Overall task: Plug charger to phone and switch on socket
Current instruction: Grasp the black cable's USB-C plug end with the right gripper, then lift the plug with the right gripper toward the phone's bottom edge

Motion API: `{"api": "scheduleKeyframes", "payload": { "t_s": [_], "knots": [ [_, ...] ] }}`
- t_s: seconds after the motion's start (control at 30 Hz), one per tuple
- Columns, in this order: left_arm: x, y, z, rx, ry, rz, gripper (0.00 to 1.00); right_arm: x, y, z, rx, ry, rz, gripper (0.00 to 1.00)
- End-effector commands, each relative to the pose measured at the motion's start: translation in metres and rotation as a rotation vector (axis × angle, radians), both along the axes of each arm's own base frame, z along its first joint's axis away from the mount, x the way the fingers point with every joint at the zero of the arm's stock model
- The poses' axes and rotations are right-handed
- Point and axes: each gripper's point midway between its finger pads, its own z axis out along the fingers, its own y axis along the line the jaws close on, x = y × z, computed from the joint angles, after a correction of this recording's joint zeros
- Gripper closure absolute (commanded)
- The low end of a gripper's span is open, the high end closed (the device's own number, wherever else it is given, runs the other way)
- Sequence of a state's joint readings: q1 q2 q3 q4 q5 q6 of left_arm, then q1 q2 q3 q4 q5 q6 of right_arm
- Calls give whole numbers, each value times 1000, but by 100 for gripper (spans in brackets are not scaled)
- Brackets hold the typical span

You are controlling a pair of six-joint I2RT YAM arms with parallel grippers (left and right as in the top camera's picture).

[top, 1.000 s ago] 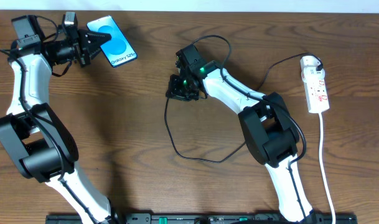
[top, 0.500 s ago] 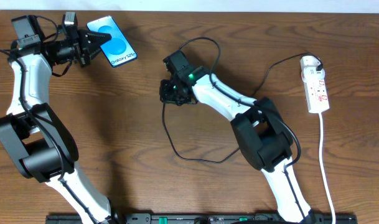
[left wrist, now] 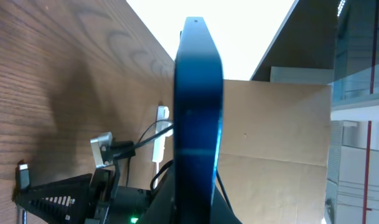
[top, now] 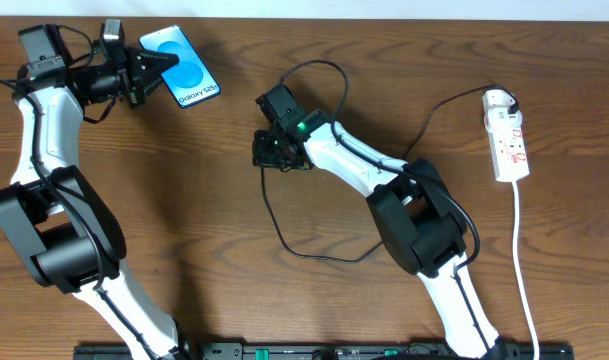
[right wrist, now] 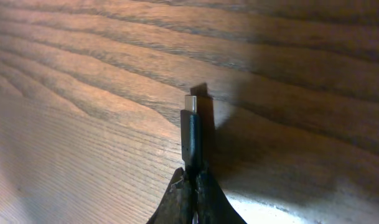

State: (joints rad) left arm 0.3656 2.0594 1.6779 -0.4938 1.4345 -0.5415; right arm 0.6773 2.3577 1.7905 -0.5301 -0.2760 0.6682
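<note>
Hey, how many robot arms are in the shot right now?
2. The left arm reaches the far left corner, left gripper shut on the phone. The right arm reaches mid-table, right gripper shut on the charger. None looks hidden.

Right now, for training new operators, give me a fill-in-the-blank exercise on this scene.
The left gripper is shut on the ____. The charger's connector is pinched in the ____. The power strip has its own cord, coloured ____.
Missing: phone; right gripper; white.
</note>
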Motion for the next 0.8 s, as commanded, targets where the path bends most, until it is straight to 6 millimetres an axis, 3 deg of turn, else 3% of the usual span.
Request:
{"api": "scheduleKeyframes", "payload": {
  "t_s": [0.0,0.13,0.2,0.3,0.53,0.77],
  "knots": [
    [0,2,6,14,-34,0,92,6,-9,-2,40,-18,142,99],
    [0,2,5,18,-33,2,92,2,4,49,331,-83,407,99],
    [-3,-3,10,4,-75,-30,93,3,-2,82,449,-112,467,99],
    [-6,-11,16,-16,-115,-69,93,-2,-12,109,546,-111,513,99],
    [-12,-34,25,-59,-148,-146,93,-26,-25,148,556,-128,590,99],
    [-16,-54,34,-51,-174,-188,93,-24,-60,196,543,-188,548,99]
  ]
}}
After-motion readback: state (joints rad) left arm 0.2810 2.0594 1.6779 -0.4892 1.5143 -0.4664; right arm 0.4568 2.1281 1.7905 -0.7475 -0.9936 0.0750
